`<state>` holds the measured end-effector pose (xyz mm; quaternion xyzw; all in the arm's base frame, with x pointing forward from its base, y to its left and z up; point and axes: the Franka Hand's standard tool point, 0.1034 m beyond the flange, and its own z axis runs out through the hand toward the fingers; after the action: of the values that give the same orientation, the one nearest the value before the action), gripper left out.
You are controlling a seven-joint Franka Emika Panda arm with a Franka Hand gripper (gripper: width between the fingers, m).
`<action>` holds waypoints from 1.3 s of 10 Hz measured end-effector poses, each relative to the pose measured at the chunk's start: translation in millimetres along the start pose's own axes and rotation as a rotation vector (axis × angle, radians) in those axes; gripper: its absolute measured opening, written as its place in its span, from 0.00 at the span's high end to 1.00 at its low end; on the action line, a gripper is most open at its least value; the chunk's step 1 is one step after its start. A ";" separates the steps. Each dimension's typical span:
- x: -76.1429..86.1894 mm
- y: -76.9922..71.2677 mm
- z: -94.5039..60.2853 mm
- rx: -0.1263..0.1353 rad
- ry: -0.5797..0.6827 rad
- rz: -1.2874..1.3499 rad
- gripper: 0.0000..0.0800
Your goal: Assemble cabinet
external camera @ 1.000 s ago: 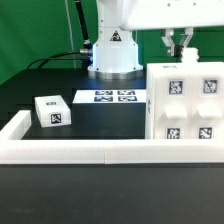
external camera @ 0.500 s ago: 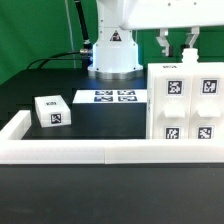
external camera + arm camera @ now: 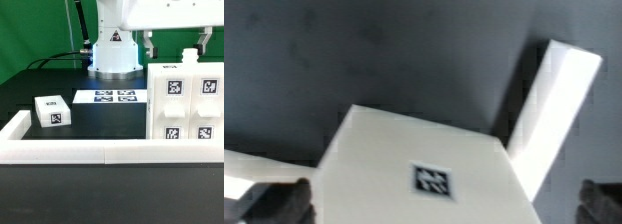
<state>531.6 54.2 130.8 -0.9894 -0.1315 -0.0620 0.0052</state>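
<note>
The cabinet (image 3: 185, 105) is a large white box at the exterior view's right, with tags on its front and two small drawer handles, side by side. A small white part (image 3: 188, 56) stands on its top. My gripper (image 3: 178, 42) hangs just above that top, open wide and empty, one finger on each side of the small part. In the wrist view a white tagged face (image 3: 411, 160) fills the space under the gripper (image 3: 438, 205), with a white slab (image 3: 553, 100) beside it. The dark fingertips (image 3: 274, 200) stand clear of the white face on both sides.
A loose white tagged block (image 3: 52, 110) lies on the black table at the exterior view's left. The marker board (image 3: 115, 97) lies flat behind it, in front of the arm's base (image 3: 112, 55). A low white rail (image 3: 90, 152) borders the table's front and left.
The gripper's fingers were close together beside the small part on the cabinet's top. They have spread wide apart and the part stays on the cabinet.
</note>
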 end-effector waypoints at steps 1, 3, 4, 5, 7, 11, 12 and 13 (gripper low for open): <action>-22.4 18.8 4.9 -0.004 -0.015 -0.003 0.02; -46.8 55.1 10.6 -0.012 -0.034 -0.041 0.01; -59.3 79.5 14.9 -0.016 -0.047 -0.078 0.00; -68.2 98.3 18.2 -0.019 -0.057 -0.081 0.00; -68.7 98.6 19.5 -0.018 -0.059 -0.082 0.00; -73.9 105.0 22.3 -0.009 -0.066 -0.125 0.00; -90.4 130.7 30.6 0.002 -0.080 -0.153 0.00; -105.2 153.1 39.2 0.002 -0.100 -0.148 0.00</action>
<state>475.5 -119.8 79.8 -0.9788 -0.2042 -0.0128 -0.0051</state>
